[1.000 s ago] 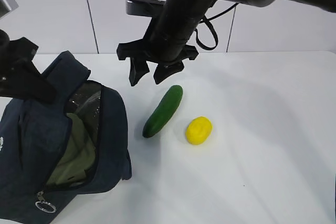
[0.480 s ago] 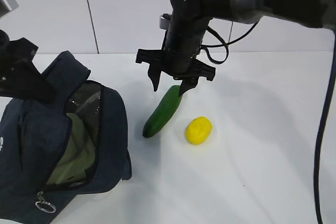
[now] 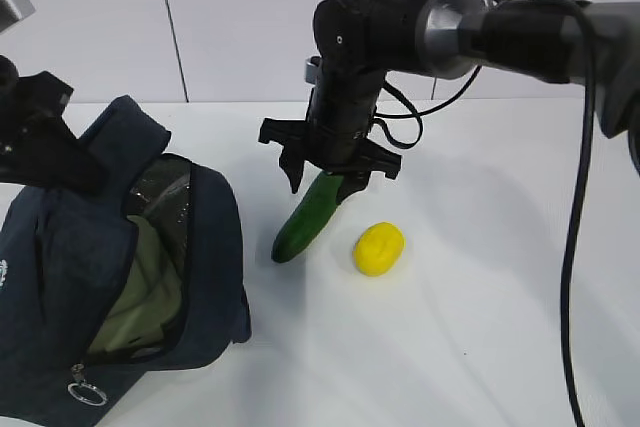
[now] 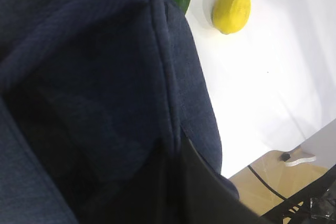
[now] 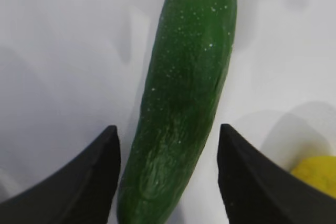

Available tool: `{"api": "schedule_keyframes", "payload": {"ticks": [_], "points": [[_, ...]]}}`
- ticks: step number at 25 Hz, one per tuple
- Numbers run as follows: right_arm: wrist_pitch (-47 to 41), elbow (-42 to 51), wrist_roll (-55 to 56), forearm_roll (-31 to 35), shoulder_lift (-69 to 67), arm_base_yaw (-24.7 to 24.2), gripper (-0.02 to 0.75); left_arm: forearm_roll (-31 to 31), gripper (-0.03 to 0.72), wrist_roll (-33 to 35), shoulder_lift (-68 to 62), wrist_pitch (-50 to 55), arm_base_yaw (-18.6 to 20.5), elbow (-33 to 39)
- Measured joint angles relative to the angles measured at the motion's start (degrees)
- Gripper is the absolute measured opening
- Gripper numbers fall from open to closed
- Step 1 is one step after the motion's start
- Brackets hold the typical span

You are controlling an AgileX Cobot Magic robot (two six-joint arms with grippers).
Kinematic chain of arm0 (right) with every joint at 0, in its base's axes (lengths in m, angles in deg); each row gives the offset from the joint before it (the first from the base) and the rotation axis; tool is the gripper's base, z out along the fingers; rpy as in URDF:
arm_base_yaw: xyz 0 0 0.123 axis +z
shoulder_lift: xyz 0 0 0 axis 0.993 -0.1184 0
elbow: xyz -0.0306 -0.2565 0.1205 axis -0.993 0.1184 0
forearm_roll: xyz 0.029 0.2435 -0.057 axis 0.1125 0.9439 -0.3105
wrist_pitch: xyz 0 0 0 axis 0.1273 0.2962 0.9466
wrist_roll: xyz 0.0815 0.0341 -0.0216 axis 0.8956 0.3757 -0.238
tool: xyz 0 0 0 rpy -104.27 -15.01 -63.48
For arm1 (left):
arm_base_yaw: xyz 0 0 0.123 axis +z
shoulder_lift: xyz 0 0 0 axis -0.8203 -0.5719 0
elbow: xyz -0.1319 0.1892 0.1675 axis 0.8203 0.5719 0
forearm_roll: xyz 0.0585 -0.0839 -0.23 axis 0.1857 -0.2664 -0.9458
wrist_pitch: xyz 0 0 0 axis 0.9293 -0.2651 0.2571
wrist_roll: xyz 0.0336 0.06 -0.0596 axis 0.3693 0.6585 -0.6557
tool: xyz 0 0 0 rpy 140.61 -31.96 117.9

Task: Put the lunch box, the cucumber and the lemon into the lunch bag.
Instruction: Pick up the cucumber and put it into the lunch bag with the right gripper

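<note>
A: What did the close views give that the wide one did not?

B: The right wrist view showed the right tool (image 5: 168,177) with its two dark fingers (image 5: 79,182) spread apart, one on each side of the cucumber (image 5: 181,103), which lay between them with a gap to either finger. Pale speckles on its dark green skin showed only there. The left wrist view was mostly navy fabric, and the left tool itself was hidden; it was closed, though on what I cannot tell.

A: And nearest us in the wide view?

B: The lunch bag (image 3: 215,267) sat near left on the white counter (image 3: 480,327), its silver ring pull (image 3: 86,389) at the near edge and its top gaping. Inside it lay the lunch box (image 3: 145,287), its pale green lid showing under a glossy lining.

A: Farther out?

B: The lemon (image 3: 378,248), bright yellow, lay right of the bag. The cucumber lay just left of it, slanting away, its far end under the right tool.
</note>
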Motion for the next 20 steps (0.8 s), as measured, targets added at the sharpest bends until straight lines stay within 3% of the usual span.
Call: {"api": "schedule_keyframes", "payload": {"ticks": [12, 20], "points": [[3.6, 0.0, 0.2, -2.5, -3.1, 0.0, 0.447, 0.0, -0.006, 0.0, 0.0, -0.1, 0.0, 0.0], [4.3, -0.2, 0.2, -4.2, -3.1, 0.0, 0.293, 0.0, -0.006, 0.0, 0.0, -0.4, 0.0, 0.0]]}}
